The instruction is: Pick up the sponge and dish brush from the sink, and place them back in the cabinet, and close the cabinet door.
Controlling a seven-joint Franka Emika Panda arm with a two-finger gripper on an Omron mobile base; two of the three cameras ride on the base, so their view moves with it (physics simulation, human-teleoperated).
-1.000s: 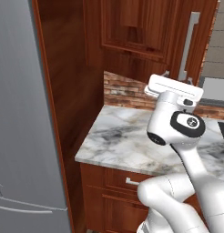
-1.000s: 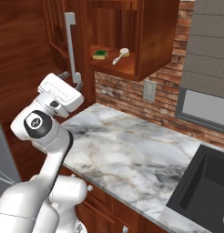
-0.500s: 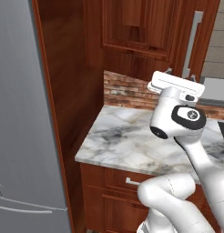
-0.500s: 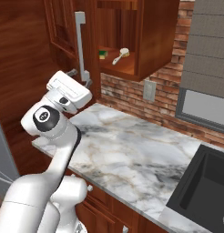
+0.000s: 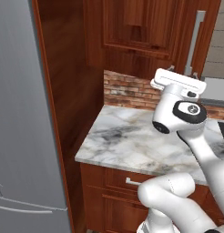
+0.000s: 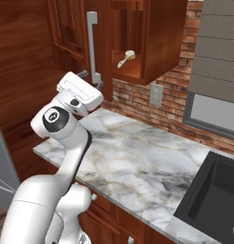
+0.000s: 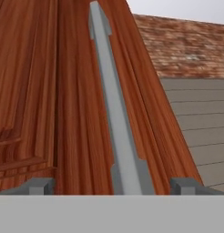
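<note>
Reddish-brown wooden cabinet door (image 6: 103,43), ajar at upper centre of the right base view, is a rigid hinged panel, best pushed at its long silver bar handle (image 7: 114,118). Two-finger gripper (image 7: 113,185), fingers spread wide and empty, straddles the handle's lower end; cream dish brush (image 6: 125,57) lies on the cabinet shelf.

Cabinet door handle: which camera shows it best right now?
The hand view: the handle runs up the frame's middle, between the open fingers. The right base view shows it whole but small on the cabinet door; the left base view shows it small and distant.
</note>
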